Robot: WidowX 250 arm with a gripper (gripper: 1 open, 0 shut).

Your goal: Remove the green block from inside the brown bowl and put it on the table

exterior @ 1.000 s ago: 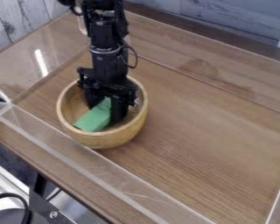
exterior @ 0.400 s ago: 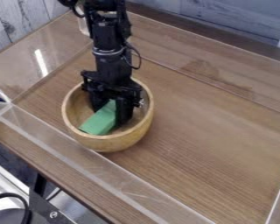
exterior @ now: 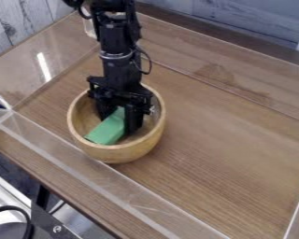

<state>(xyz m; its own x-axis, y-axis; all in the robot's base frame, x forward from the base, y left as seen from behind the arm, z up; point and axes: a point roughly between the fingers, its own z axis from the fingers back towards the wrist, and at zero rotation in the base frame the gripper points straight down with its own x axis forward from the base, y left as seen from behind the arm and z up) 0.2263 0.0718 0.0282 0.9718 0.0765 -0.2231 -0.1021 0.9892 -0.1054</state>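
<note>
I see the gripper (exterior: 124,108) reaching steeply down into the brown bowl (exterior: 87,141), black arm rising behind it toward the far edge of the table (exterior: 227,140). Jaws are partly closed, pinched on the upper end of the green block (exterior: 109,130). Block lies tilted inside the bowl, its lower end toward the near-left wall, its upper end under the fingers. Bowl sits near the table's front-left corner, close to the clear acrylic wall (exterior: 64,159) running along the near edge.
</note>
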